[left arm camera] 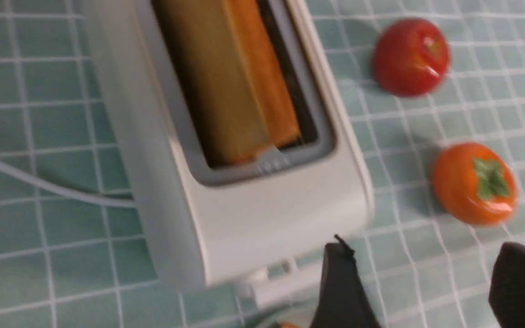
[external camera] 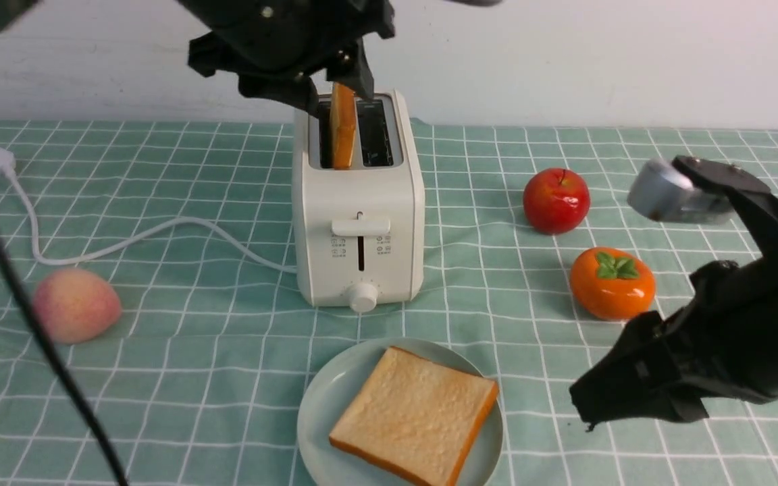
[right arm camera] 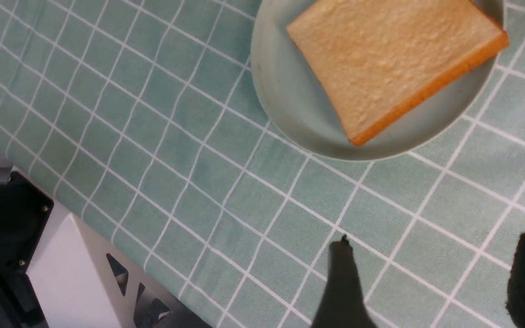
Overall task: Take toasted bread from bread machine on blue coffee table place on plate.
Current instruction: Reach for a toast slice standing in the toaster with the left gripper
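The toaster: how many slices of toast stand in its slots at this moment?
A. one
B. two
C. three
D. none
A: the front view shows only one slice of toast standing upright in the toaster, while the second slice lies flat on the plate.

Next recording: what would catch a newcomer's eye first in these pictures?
The cream-white toaster stands out at mid-table, with one slice of toast sticking up from its left slot under the black left gripper, fingers apart. Nearer the robot, a second slice lies flat on the pale blue-green plate. The bright red apple and orange persimmon stand to the toaster's right.
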Action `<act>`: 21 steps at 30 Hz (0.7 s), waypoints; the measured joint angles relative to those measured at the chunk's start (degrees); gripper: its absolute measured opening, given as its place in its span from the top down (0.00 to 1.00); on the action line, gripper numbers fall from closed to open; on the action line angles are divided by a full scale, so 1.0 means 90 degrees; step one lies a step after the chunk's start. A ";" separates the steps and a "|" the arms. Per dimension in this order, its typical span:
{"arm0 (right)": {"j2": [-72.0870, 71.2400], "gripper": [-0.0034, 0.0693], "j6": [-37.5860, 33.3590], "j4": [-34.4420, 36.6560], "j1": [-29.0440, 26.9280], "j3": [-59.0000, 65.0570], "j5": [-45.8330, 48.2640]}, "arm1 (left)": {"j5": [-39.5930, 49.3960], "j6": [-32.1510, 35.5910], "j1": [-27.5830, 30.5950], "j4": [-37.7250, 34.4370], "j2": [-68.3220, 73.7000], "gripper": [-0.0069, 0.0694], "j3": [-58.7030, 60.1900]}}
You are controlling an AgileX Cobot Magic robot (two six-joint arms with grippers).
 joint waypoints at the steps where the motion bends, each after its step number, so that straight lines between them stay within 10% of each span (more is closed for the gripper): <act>1: -0.0042 0.32 0.0090 -0.0093 0.0000 0.0006 -0.0007 | -0.0149 -0.0422 -0.0092 0.0423 0.0273 0.30 -0.0294; 14: -0.0080 0.32 0.0184 -0.0302 0.0000 0.0006 0.0074 | -0.0996 -0.1107 -0.0096 0.1151 0.1668 0.32 -0.0741; 21: -0.0080 0.32 0.0184 -0.0310 0.0000 0.0006 0.0090 | -0.0667 -0.0957 -0.0084 0.1331 0.1517 0.69 -0.0762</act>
